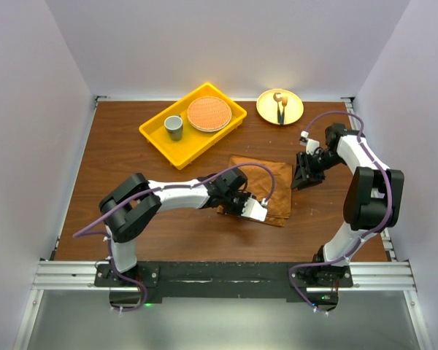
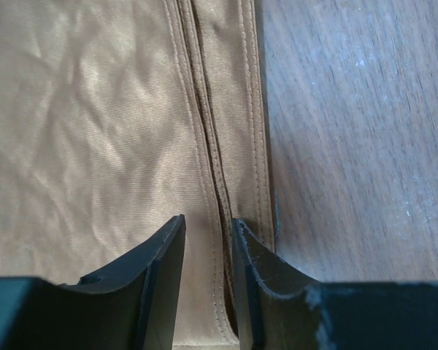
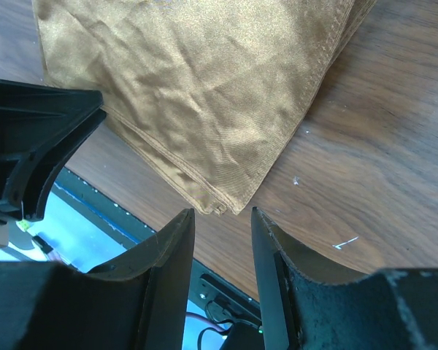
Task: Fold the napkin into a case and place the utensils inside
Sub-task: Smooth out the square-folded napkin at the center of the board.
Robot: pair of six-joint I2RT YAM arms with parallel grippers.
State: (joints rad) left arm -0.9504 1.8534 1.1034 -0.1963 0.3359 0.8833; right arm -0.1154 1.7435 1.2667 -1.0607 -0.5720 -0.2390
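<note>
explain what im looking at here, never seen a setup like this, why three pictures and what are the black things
These are two robot arms fixed to the near edge of a wooden table. The overhead view takes in the whole scene; the other two come from cameras on each wrist, so the black prongs are each arm's own fingers. On the table lie a folded rust-brown napkin, a yellow tray holding a grey cup and an orange plate, and a small yellow plate with two utensils. The left gripper sits low over the napkin's stitched edges. The right gripper hangs by a napkin corner. Both are partly open, and neither holds anything.
</note>
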